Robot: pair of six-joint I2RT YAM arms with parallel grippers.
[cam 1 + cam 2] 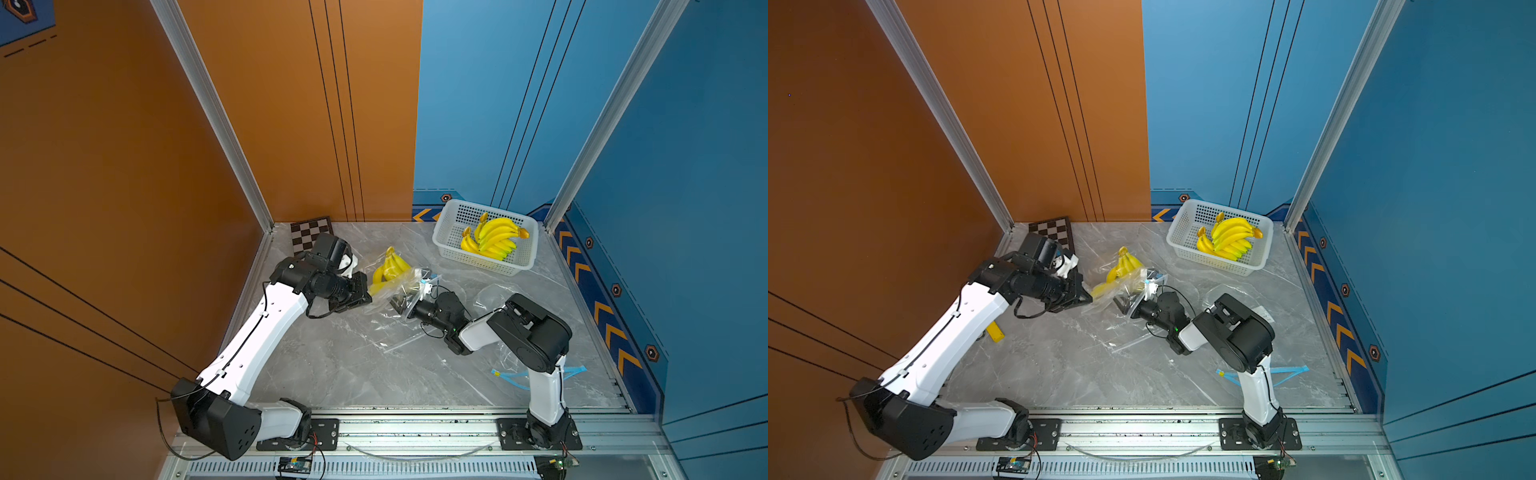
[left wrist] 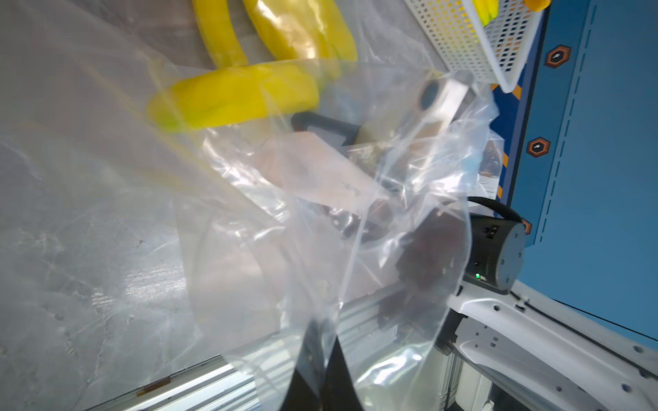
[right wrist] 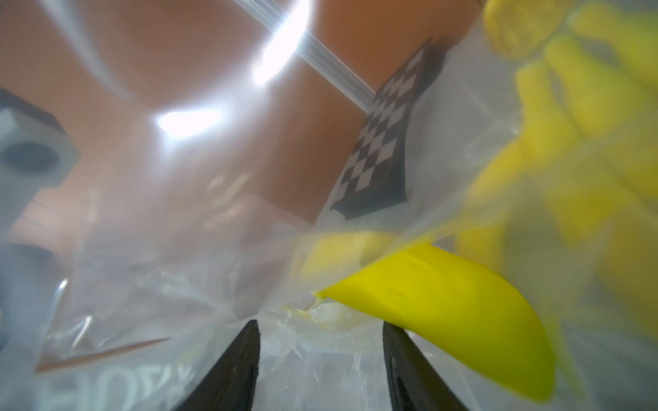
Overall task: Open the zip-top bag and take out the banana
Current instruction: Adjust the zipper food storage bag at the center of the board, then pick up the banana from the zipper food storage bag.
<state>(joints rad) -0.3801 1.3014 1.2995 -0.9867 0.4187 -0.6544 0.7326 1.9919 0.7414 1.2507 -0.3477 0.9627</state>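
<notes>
Left gripper is clamped on a fold of the zip-top bag, at 9 o'clock of the bag in both top views. Right gripper has jaws apart, with only loose film between them. We judge it's poked into the bag mouth from 4 o'clock. Banana bunch lies on the table near 12 o'clock of table centre, partly under film. Its far end looks to be still inside the bag. In the right wrist view one banana tip sits just beside a finger, not between the two.

Step in hand, we think: grab the bunch. To do it well, left holds the film taut toward 9 o'clock so the mouth gapes. Right shifts onto the fruit, gets one banana squarely between the jaws with no film caught, then closes. Risk: pinching plastic only.

White basket with more bananas sits at 2 o'clock, well apart.
</notes>
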